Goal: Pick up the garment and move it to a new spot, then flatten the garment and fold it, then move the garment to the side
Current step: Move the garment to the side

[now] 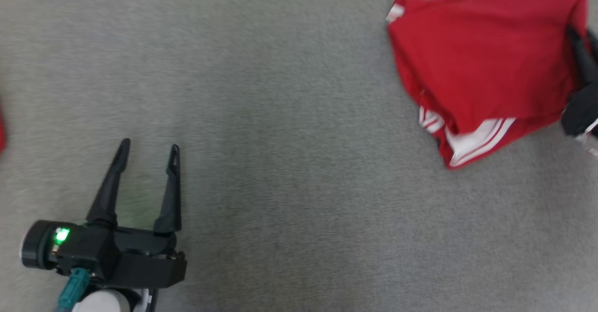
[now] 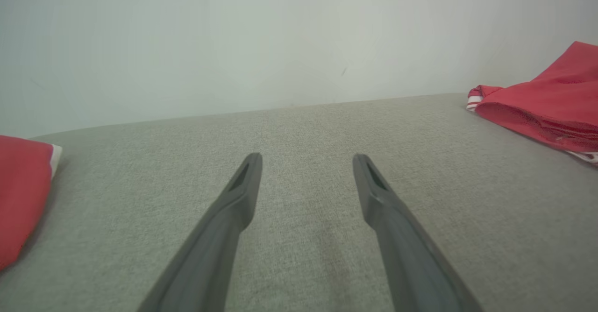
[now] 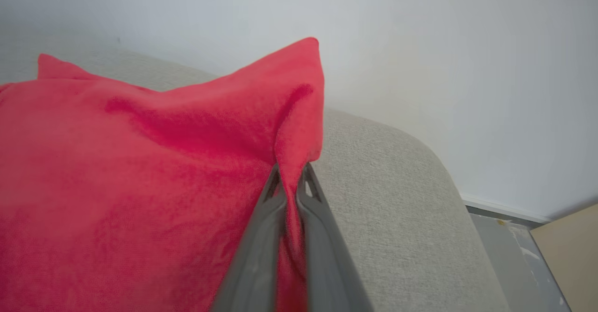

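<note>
Pretty plain room: a grey fabric cushion (image 1: 289,172) spreads under the left gripper (image 1: 150,145), with a bare pale wall (image 2: 280,41) straight ahead of it. Past the right gripper (image 3: 290,171), a white baseboard (image 3: 504,208) and grey floor (image 3: 509,251).

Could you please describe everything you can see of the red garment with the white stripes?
The red garment with white stripes looks like soft knit cloth, loosely folded and rumpled, not flat. In the head view it lies at the far right of the pale grey fabric surface, with white striped trim showing along its near edge. The right gripper is shut on a pinched fold at its edge, holding that part up in a peak; the rest lies on the surface.
</note>
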Tool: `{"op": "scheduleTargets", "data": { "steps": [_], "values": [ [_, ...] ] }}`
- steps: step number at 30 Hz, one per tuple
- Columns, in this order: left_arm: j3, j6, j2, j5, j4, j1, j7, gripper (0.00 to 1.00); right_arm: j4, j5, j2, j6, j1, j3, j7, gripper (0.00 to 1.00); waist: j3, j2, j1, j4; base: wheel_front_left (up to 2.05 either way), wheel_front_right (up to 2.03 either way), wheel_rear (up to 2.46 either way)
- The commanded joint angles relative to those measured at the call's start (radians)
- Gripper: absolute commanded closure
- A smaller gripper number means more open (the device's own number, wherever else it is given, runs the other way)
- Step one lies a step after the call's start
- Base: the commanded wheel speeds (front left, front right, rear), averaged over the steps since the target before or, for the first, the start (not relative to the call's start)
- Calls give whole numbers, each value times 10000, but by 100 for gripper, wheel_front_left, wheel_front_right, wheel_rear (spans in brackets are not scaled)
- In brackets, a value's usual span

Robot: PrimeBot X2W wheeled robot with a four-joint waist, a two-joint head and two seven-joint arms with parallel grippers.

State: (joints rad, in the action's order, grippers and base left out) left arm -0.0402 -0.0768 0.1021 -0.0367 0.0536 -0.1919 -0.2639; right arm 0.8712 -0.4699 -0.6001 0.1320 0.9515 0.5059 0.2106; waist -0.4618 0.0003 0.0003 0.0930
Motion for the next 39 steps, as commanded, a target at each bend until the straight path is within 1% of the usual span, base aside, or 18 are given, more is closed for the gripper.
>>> {"op": "scheduleTargets", "data": {
  "steps": [1, 4, 11, 18, 20, 26, 27, 28, 29, 34, 39],
  "values": [
    [57, -7, 102, 48, 91, -177, -3, 0, 0, -108, -105, -31, 240, 10, 35, 100, -1300, -3, -3, 1295, 0, 0, 0],
    [117, -33, 286, 137, 294, -274, -5, 0, 115, -257, -467, -29, 771, 220, -13, 100, -1621, -3, -3, 1644, 0, 0, 0],
    [-3, -32, 417, 261, 667, -247, -1, 0, 303, -604, -1288, -29, 1951, 639, -96, 100, -2038, -3, -3, 2127, 0, 0, 0],
    [-263, -91, 453, 263, 742, -426, 34, 0, 513, -694, -1820, -29, 2940, 1196, -167, 100, -2238, -3, -3, 2175, 0, 0, 0],
    [-269, -91, 472, 227, 771, -440, 40, 0, 657, -657, -1875, -29, 3210, 1345, -189, 100, -2263, -3, -3, 2140, 0, 0, 0],
    [-326, -29, 462, 186, 806, -400, 65, 0, 1182, -273, -1681, -29, 4005, 1796, -316, 100, -2365, -3, -3, 2021, 0, 0, 0],
    [-330, -17, 453, 182, 801, -391, 66, 0, 1342, -198, -1669, -29, 4119, 1860, -340, 81, -2379, -3, -3, 1982, 0, 0, 0],
    [-332, 1, 452, 172, 801, -389, 68, 0, 1482, -150, -1649, -29, 4239, 1901, -373, 50, -2388, -3, -3, 1943, 0, 0, 0],
    [-332, 24, 442, 158, 803, -389, 68, 0, 1618, -54, -1646, -29, 4385, 1933, -332, 0, -2391, -3, -3, 1899, 0, 0, 0],
    [-265, 75, 431, 90, 735, -330, 68, 0, 2153, 448, -1526, -29, 4799, 2121, 18, 0, -2277, -3, -3, 1749, 0, 0, 0],
    [-232, 155, 368, 11, 746, -246, 67, 0, 2382, 587, -1336, -29, 4883, 2177, 225, 0, -2022, -3, -3, 1655, 0, 0, 0]
  ]
}}
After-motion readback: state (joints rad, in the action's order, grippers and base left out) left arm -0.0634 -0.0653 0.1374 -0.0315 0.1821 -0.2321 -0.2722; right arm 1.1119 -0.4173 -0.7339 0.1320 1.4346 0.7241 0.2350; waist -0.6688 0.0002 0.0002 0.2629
